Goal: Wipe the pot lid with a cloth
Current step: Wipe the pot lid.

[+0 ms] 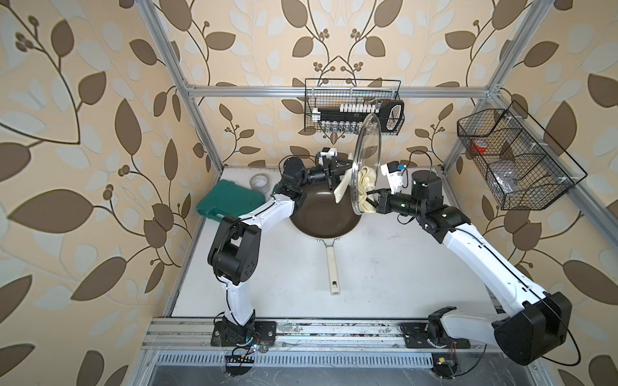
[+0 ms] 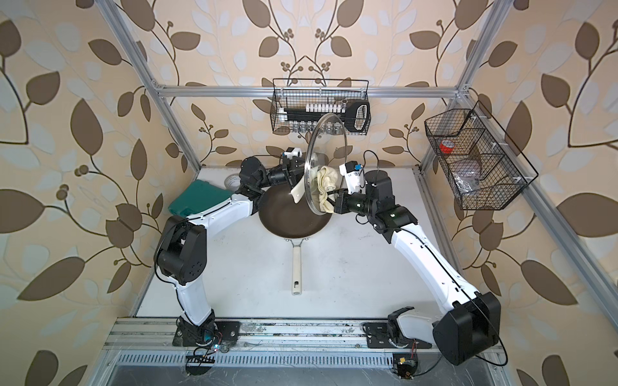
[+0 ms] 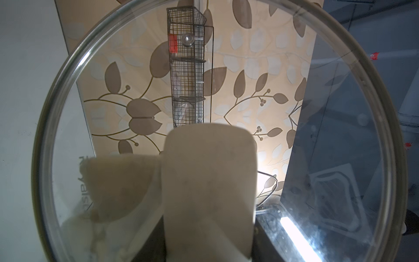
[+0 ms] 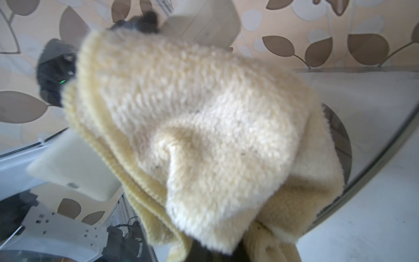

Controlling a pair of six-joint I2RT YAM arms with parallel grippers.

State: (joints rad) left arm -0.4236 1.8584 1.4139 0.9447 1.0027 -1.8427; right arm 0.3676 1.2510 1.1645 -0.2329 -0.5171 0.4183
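Note:
The pot lid (image 1: 368, 143), clear glass with a metal rim, stands on edge in the air above the pan. My left gripper (image 1: 339, 175) is shut on its cream bar handle (image 1: 341, 190). In the left wrist view the handle (image 3: 208, 181) runs up the middle of the glass (image 3: 340, 136). My right gripper (image 1: 370, 198) is shut on the pale yellow cloth (image 1: 365, 185), which is pressed against the lid's other face. The cloth (image 4: 204, 136) fills the right wrist view and hides the jaws; the lid's rim (image 4: 374, 158) curves beside it. In both top views the cloth (image 2: 323, 187) sits low on the lid (image 2: 326, 150).
A dark brown frying pan (image 1: 322, 217) lies under the lid, its cream handle (image 1: 332, 267) pointing toward the front. A green case (image 1: 230, 200) and a tape roll (image 1: 260, 182) sit at the back left. Wire baskets hang on the back wall (image 1: 351, 107) and the right wall (image 1: 515, 160).

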